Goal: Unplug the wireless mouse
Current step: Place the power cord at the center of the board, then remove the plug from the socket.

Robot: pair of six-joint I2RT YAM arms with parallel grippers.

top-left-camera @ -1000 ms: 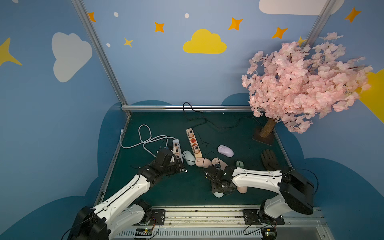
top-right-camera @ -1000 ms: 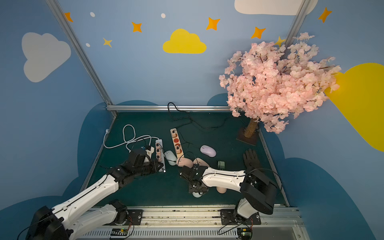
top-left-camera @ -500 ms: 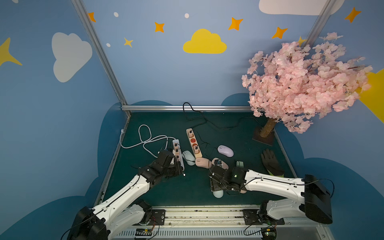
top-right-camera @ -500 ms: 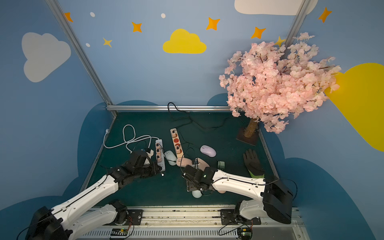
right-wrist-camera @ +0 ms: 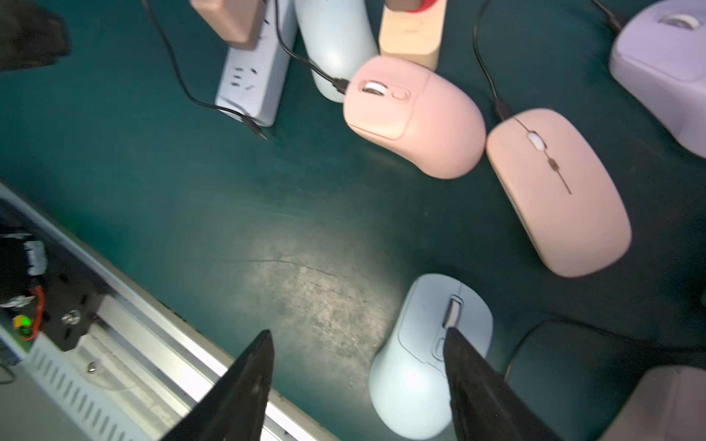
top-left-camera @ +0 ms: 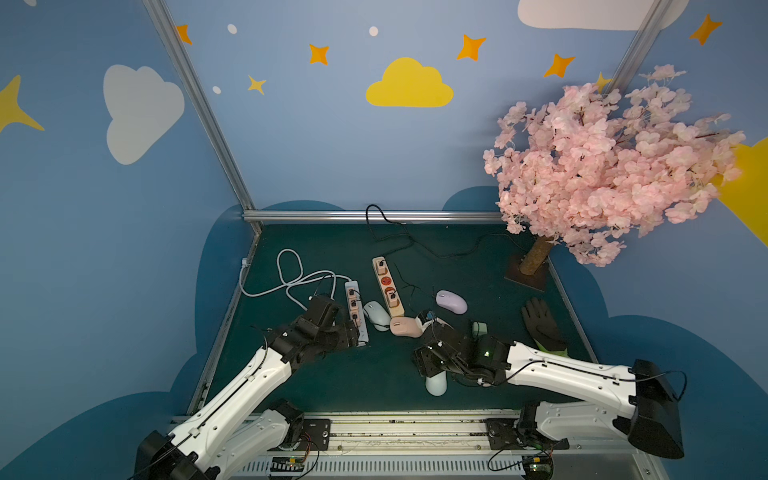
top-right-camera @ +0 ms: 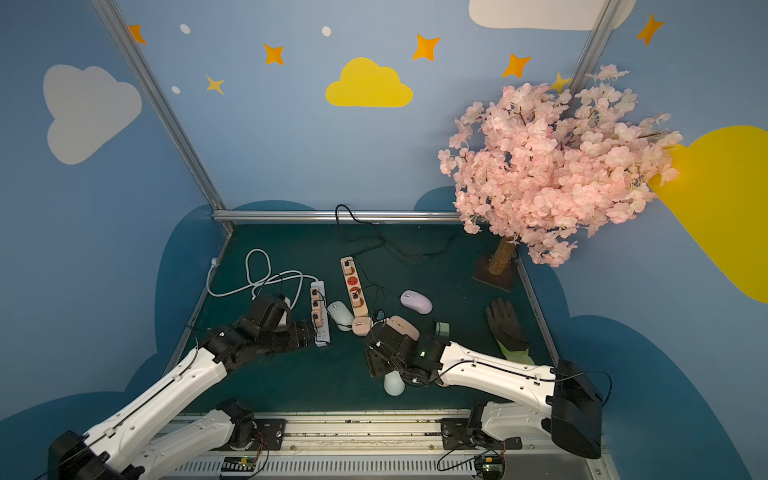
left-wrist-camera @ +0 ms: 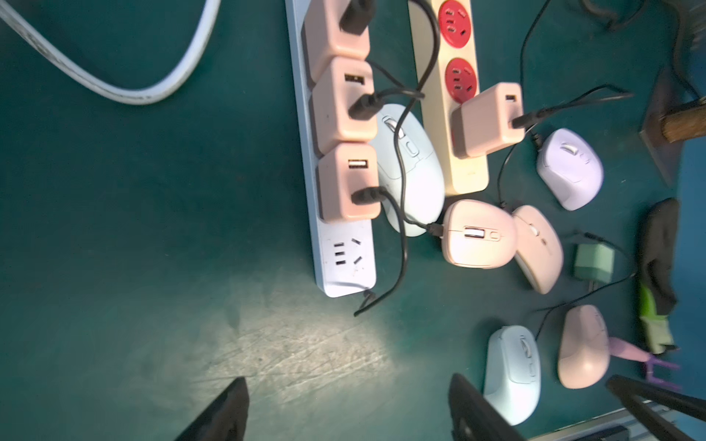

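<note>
Mostly smooth matte plastic here: the front pale blue mouse is a rounded, egg-ish shell lying flat on the scuffed dark green bench. The right hand hangs right over it, spread apart with nothing between; one finger overlaps the mouse's side, can't tell if it touches. The left hand is spread wide and empty too, well apart from that mouse, just off the end of the long white strip. A loose black cable end lies by that strip's end. The strip carries three rounded pink cube chargers in a row, and one feeds a thin black cable into the pink mouse. The beige strip with round red sockets holds another pink charger.
</note>
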